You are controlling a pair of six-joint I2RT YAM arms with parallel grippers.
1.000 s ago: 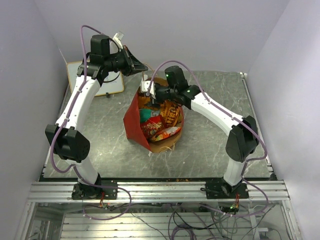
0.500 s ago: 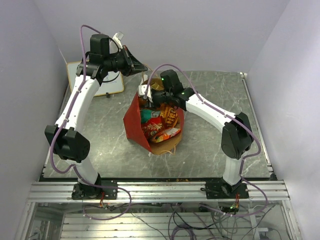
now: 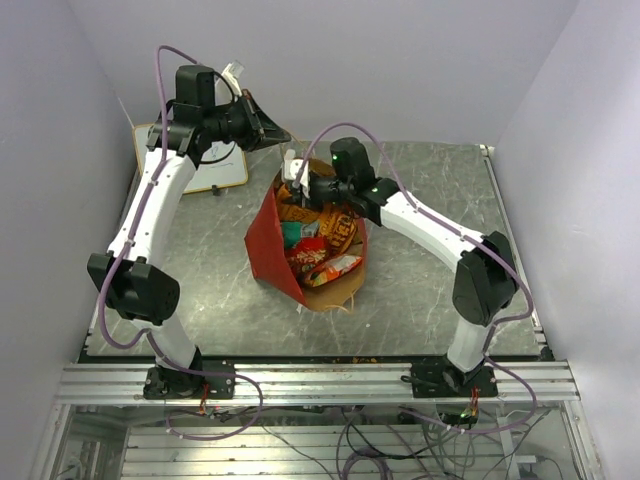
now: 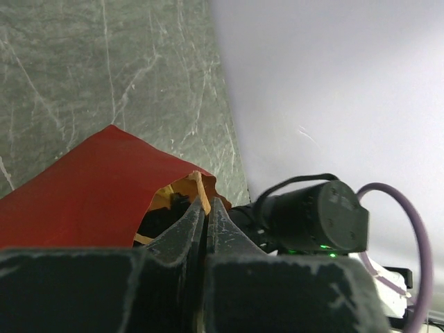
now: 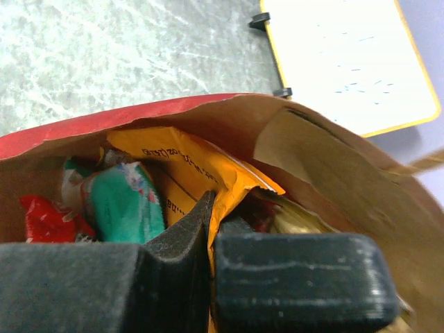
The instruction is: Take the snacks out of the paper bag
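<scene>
The right gripper (image 5: pixel 211 208) is down inside the paper bag (image 5: pixel 139 114), its black foam-faced jaws closed flat on the creased edge of an orange packet (image 5: pixel 187 166); the foil carries lines of small dark print too fine to read; beside it lie a crinkly teal packet (image 5: pixel 125 205) and a red packet (image 5: pixel 45 215); the bag is red outside and brown kraft within, standing mid-table (image 5: pixel 104 48) on grey veined stone-look; the left gripper (image 4: pixel 206 205) is raised over the far rim, jaws pinched on the bag's tan paper handle; a yellow-framed whiteboard (image 5: pixel 340 55) shows faint, unreadable marks.
</scene>
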